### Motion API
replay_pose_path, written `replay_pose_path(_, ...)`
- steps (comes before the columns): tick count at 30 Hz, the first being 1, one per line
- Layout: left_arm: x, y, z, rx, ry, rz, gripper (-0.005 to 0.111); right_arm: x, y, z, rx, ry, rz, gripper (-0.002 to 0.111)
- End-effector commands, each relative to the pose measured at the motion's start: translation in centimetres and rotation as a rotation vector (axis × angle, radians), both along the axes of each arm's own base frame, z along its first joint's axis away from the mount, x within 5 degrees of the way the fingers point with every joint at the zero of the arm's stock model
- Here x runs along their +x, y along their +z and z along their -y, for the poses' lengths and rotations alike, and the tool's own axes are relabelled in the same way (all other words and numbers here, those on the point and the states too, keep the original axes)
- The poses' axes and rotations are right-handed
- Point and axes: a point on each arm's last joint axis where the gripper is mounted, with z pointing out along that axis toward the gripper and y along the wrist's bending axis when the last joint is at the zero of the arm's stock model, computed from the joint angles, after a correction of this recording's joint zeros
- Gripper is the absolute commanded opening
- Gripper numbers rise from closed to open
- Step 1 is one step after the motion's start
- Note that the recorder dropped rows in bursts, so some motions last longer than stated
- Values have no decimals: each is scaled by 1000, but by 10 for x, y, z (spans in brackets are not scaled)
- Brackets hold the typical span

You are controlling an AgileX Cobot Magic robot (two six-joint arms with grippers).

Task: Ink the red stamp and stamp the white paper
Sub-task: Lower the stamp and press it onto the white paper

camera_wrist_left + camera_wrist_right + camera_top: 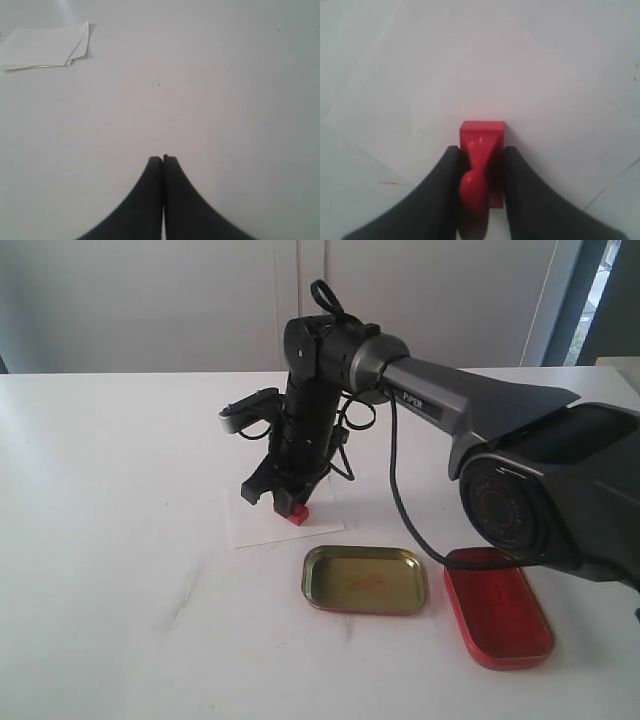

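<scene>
The red stamp (297, 514) stands base-down on the white paper (255, 530) in the middle of the table. My right gripper (285, 502) points down over it, reaching in from the right. Seen from the right wrist, the right gripper (480, 150) is shut on the red stamp (481, 132), with the dark fingers (522, 175) pressed on both sides of the block and knob and the white paper (485, 75) under and beyond it. My left gripper (163, 160) is shut on nothing, above bare table. The left arm does not show in the exterior view.
A gold-coloured tin half (365, 579) lies open in front of the paper, and a red tin half (497, 606) lies to its right. A black cable (400, 510) hangs from the right arm. A small stack of white sheets (42, 47) lies far from the left gripper.
</scene>
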Motion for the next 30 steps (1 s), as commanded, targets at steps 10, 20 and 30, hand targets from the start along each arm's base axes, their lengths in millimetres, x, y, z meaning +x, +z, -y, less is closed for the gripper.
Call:
replay_pose_path(10, -1, -3, 0, -4, 0, -12, 0, -6, -58, 2, -111, 18, -48, 0)
replay_pose_path(20, -1, -3, 0, -4, 0, -12, 0, 3, -30, -4, -63, -5, 23, 0)
replay_pose_path(30, -1, -3, 0, -4, 0, -12, 0, 5, -4, -5, -36, -6, 73, 0)
